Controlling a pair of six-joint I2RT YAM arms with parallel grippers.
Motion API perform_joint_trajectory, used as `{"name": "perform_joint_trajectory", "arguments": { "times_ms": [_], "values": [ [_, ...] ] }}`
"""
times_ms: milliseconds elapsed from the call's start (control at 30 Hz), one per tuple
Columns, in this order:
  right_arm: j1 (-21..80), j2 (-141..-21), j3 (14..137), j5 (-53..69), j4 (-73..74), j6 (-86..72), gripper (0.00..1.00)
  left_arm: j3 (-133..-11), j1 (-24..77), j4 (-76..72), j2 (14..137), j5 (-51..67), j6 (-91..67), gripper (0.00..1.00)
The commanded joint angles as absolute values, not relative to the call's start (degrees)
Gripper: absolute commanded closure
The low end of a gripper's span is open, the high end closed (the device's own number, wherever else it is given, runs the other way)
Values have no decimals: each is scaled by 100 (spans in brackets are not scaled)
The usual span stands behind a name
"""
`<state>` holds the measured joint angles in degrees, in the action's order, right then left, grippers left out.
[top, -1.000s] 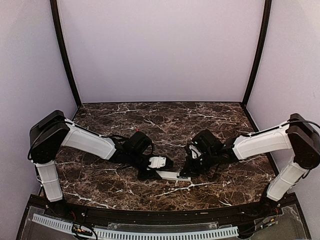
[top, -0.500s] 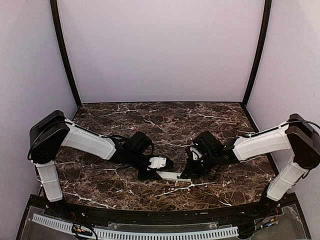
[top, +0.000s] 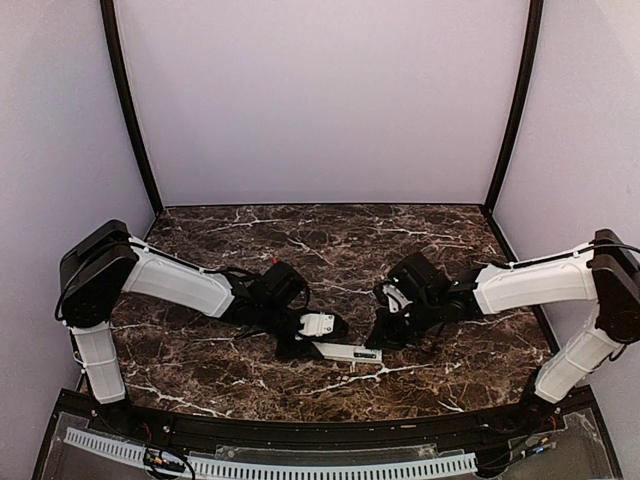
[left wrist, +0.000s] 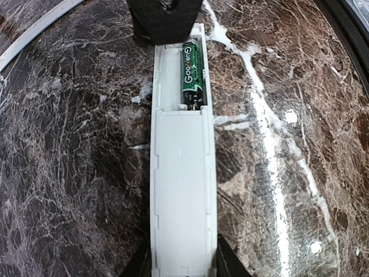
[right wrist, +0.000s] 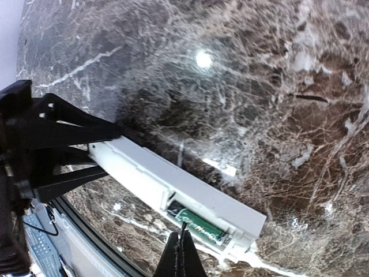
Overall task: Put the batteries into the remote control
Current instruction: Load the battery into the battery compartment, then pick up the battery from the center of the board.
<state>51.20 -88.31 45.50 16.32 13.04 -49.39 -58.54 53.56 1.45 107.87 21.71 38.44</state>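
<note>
The remote control (top: 346, 352) is a long white bar lying on the marble table. My left gripper (left wrist: 183, 266) holds its near end, one finger on each long side. In the left wrist view the battery bay at the far end is open, and a dark green battery (left wrist: 192, 74) lies in its right slot. My right gripper (right wrist: 182, 247) is shut and empty, its tip just at the battery (right wrist: 199, 224) over the open bay. It also shows in the top view (top: 381, 335). The red-orange battery is out of view.
The table's dark front rim (left wrist: 347, 34) curves close to the remote's far end. A pale-grey strip (left wrist: 31, 32) lies at the top left of the left wrist view. The ribbed white strip (top: 270, 464) runs along the front edge.
The right arm has shifted slightly up and right. The remote stays in the left gripper at nearly the same spot.
</note>
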Motion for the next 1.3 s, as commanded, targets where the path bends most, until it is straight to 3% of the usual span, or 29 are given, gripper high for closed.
{"name": "perform_joint_trajectory", "arguments": {
  "times_ms": [0, 133, 367, 500, 600, 733, 933, 1267],
  "values": [
    [5098, -8420, 5070, 1373, 1792, -4576, 100, -5937, 5400, 723, 10460, 2006, 3780, 61],
    [5087, -8303, 5388, 1188, 2060, -4362, 100, -6012, 5398, 878, 10265, 1970, 3781, 40],
    [4950, -8263, 5830, 867, 2356, -3968, 99, -6178, 5160, 1198, 9581, 2242, 3695, 24],
    [4851, -8472, 6255, 635, 2479, -3641, 90, -6329, 4566, 958, 9082, 2566, 2740, 23],
    [4797, -8800, 6659, 450, 2412, -3380, 81, -6469, 3738, 268, 8857, 2568, 1091, 22],
    [4755, -9515, 7422, 254, 2427, -3023, 66, -6694, 3024, 92, 8891, 1902, -482, 21],
    [4755, -10241, 8068, 124, 2445, -2955, 62, -7301, 2692, 828, 9640, -411, -1832, 18],
    [4755, -10267, 7404, 312, 1993, -3203, 58, -8179, 2709, 1405, 11119, -1366, -4064, 11]
  ]
}}
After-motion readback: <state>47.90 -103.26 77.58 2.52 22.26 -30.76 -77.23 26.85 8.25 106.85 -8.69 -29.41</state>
